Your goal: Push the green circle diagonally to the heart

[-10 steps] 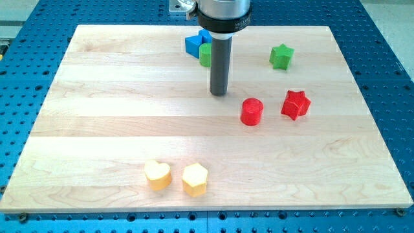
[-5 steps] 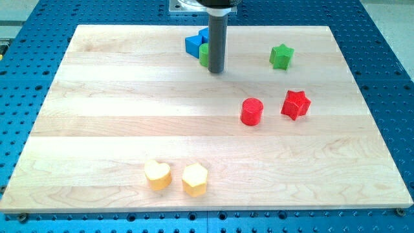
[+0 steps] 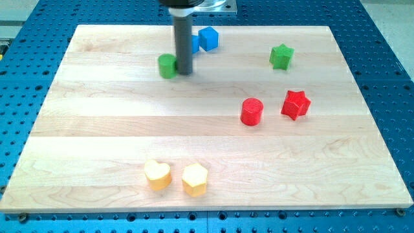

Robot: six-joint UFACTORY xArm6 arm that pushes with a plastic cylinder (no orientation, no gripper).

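Observation:
The green circle (image 3: 167,66) lies near the board's top, left of centre. My tip (image 3: 183,72) stands right beside it, touching its right side. The yellow heart (image 3: 157,175) sits near the view's bottom, left of centre, far below the green circle.
A yellow hexagon (image 3: 195,179) sits just right of the heart. Two blue blocks (image 3: 207,39) lie at the top, partly behind the rod. A green star (image 3: 281,56) is at the upper right. A red cylinder (image 3: 251,111) and a red star (image 3: 295,104) lie right of centre.
My tip moved toward the board's top and then left, from mid-board to the green circle. The green circle slid left, away from the blue blocks.

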